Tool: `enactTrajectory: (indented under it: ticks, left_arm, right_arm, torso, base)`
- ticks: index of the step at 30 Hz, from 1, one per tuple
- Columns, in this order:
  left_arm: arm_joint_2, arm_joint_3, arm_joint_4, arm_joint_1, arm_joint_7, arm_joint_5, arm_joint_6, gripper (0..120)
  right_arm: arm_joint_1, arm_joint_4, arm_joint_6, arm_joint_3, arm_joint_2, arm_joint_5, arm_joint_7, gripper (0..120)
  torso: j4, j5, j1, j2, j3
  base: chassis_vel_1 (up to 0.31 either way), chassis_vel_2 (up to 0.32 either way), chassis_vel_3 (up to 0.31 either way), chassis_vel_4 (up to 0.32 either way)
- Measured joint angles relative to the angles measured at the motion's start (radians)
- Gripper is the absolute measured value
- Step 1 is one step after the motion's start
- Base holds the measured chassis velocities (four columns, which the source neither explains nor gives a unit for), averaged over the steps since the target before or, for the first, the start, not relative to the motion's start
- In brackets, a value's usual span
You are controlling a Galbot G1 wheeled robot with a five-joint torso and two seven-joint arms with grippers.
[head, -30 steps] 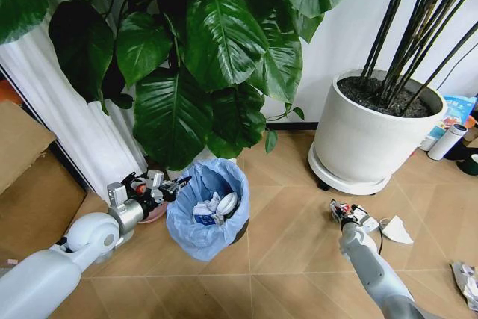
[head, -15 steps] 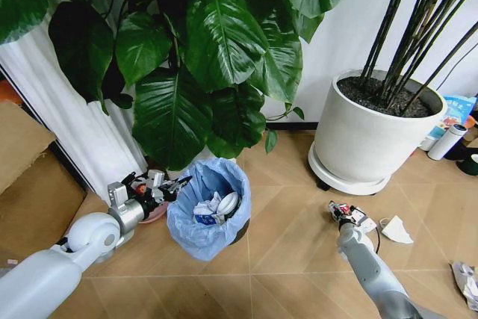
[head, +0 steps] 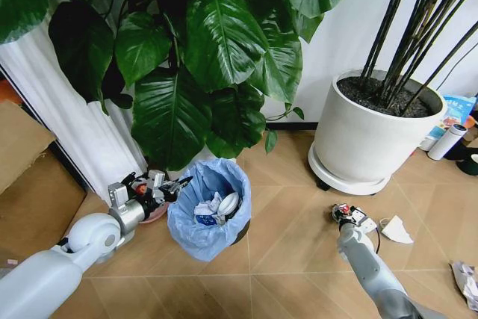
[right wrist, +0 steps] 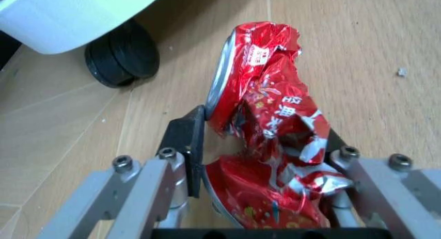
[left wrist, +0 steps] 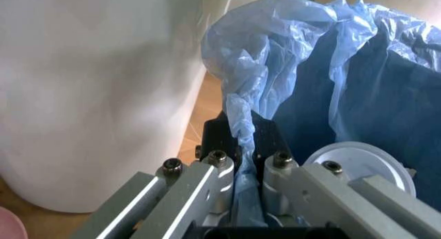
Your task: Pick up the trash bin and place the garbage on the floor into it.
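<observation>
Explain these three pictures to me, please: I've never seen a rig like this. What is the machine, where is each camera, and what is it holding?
This is a wheeled robot with two arms. The wide picture comes from its head camera, looking down at the tan chevron wood floor. The two close-ups come from cameras on its wrists.

The left gripper is shut on the crinkly light-blue bag lining the small round black trash bin, which stands beside a big leafy plant. White paper scraps and a white lid already lie inside.

The right gripper is shut on a crushed red metal can, low over the floor near the large white plant pot. A crumpled white paper piece lies on the floor beside it.
</observation>
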Motion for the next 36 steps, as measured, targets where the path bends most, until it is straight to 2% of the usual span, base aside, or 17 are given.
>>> enactTrajectory:
  ticks: [12, 22, 24, 26, 27, 29, 31, 33, 35, 36]
  left_arm:
    - [-0.003, 0.001, 0.000, -0.002, -0.003, 0.000, 0.000, 0]
    - [-0.005, 0.006, 0.000, -0.006, -0.010, -0.001, 0.002, 0]
    - [-0.003, 0.007, -0.001, -0.006, -0.010, -0.001, 0.002, 0]
    - [0.001, 0.009, -0.003, -0.006, -0.009, -0.001, 0.002, 0]
    - [0.001, 0.009, -0.003, -0.006, -0.009, -0.001, 0.002, 0]
    - [0.009, 0.015, -0.003, -0.004, -0.009, -0.001, 0.002, 0]
    - [0.013, 0.018, -0.003, -0.005, -0.008, -0.002, 0.002, 0]
    - [0.022, 0.028, -0.003, -0.013, -0.008, -0.011, 0.003, 0]
    - [0.025, 0.037, -0.003, -0.019, -0.009, -0.017, 0.003, 0]
    - [0.034, 0.050, -0.005, -0.025, -0.010, -0.025, 0.005, 0]
  right_arm:
    - [-0.020, 0.021, -0.006, -0.006, -0.009, 0.017, -0.001, 33]
    - [-0.176, 0.249, -0.037, -0.101, -0.082, 0.063, -0.002, 33]
    - [-0.208, 0.332, -0.039, -0.130, -0.124, 0.066, -0.010, 33]
    - [-0.239, 0.418, -0.035, -0.182, -0.186, 0.064, -0.047, 33]
    - [-0.239, 0.418, -0.035, -0.182, -0.186, 0.064, -0.047, 33]
    - [-0.256, 0.483, -0.008, -0.230, -0.252, 0.041, -0.127, 33]
    - [-0.261, 0.508, 0.000, -0.246, -0.275, 0.028, -0.161, 33]
    - [-0.277, 0.588, 0.011, -0.275, -0.337, 0.003, -0.241, 33]
    - [-0.285, 0.630, 0.012, -0.281, -0.360, -0.002, -0.271, 33]
    - [-0.301, 0.705, 0.012, -0.288, -0.400, -0.005, -0.318, 33]
  torso:
    - [0.0000, 0.0003, 0.000, 0.000, 0.000]
    - [-0.0005, 0.0017, 0.000, 0.000, 0.000]
    - [-0.0002, -0.0004, 0.000, 0.000, 0.000]
    - [-0.0001, 0.0013, 0.000, 0.000, 0.000]
    - [-0.0001, 0.0013, 0.000, 0.000, 0.000]
    - [-0.0002, -0.0004, 0.000, 0.000, 0.000]
    - [-0.0002, -0.0003, 0.000, 0.000, 0.000]
    - [-0.0001, 0.0011, 0.000, 0.000, 0.000]
    - [-0.0001, 0.0002, 0.000, 0.000, 0.000]
    - [-0.0001, -0.0001, 0.000, 0.000, 0.000]
  base:
    - [0.000, 0.000, 0.000, 0.000]
    - [0.000, 0.000, 0.000, 0.000]
    - [0.000, 0.000, 0.000, 0.000]
    - [0.000, 0.000, 0.000, 0.000]
    - [0.000, 0.000, 0.000, 0.000]
    - [0.000, 0.000, 0.000, 0.000]
    - [0.000, 0.000, 0.000, 0.000]
    - [0.000, 0.000, 0.000, 0.000]
    - [0.000, 0.000, 0.000, 0.000]
    - [0.000, 0.000, 0.000, 0.000]
